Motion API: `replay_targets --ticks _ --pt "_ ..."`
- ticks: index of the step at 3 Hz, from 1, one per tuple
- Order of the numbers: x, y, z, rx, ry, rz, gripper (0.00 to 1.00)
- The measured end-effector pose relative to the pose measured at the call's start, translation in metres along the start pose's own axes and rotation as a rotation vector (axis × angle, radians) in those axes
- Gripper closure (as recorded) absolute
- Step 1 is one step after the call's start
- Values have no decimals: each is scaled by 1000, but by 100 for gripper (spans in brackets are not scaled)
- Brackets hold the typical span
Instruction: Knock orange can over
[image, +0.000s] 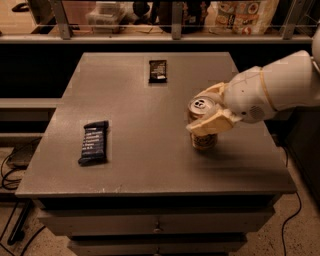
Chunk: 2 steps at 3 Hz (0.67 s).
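Observation:
The orange can (203, 141) stands on the grey table (140, 110), right of centre, leaning slightly to the left, with its silver pull-tab top showing. My gripper (196, 114) reaches in from the right on a white arm. Its cream fingers (212, 125) clamp the can's upper part, one in front and one behind the rim. The can's lower half shows below the near finger.
A dark snack-bar wrapper (94, 142) lies flat at the table's left front. A second dark wrapper (157, 70) lies near the back edge. A shelf with packages (240, 15) runs behind the table. Drawers sit under the tabletop.

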<state>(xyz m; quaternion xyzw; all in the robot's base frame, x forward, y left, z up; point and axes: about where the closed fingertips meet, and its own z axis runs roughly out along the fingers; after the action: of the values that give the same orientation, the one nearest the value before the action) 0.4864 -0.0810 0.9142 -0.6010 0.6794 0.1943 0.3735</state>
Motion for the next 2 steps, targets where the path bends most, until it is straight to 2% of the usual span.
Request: replay_targets --ticks 1,2 --pt "-21 1 14 -1 163 -93 100" --pt "-26 2 30 -15 321 -160 100"
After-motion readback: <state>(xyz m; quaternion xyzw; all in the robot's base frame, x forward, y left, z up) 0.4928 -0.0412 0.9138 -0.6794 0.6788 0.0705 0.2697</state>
